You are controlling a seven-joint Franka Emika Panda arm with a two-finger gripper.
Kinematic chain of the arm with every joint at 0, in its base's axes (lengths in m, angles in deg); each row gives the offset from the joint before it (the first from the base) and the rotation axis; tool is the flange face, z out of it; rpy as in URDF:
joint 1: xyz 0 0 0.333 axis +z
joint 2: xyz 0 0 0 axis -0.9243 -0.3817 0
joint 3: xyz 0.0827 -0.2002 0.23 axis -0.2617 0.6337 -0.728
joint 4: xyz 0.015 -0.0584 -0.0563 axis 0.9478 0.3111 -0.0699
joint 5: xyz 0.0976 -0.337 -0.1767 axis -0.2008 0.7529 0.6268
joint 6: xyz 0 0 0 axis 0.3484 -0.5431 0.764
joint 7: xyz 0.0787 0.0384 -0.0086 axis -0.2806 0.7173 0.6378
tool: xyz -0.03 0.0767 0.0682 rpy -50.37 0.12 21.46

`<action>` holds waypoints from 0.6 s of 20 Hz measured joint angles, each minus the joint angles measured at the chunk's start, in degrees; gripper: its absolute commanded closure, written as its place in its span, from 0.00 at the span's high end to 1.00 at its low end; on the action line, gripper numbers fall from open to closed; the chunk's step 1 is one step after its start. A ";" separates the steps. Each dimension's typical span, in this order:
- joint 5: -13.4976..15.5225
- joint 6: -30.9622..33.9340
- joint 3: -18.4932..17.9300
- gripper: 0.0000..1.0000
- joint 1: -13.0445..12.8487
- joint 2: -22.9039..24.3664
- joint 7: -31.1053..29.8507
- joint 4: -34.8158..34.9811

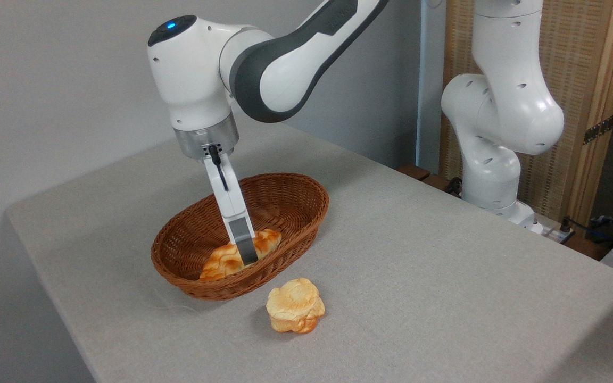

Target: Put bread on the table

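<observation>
Near: pale flower-shaped bun (295, 305) on grey bench (445, 276). Behind it, wicker basket (285, 199) holds bread (226, 260): braided, glossy orange-brown, cream grooves. Hand (247, 250) reaches down onto loaf; finger spacing cannot be told.

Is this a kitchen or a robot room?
Probably a robot lab, not a kitchen. A white robot arm is fixed beside a plain grey table, cables trail at the right, and its gripper reaches a bread loaf in a wicker basket.
</observation>
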 measured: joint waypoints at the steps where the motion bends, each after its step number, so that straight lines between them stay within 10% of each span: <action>1: -0.02 0.00 0.00 0.53 -0.05 -0.05 0.00 0.00; 5: -0.06 0.00 0.00 0.17 -0.23 -0.25 0.01 0.00; 12: -1.74 -0.01 0.00 0.17 -0.55 -0.52 0.08 0.00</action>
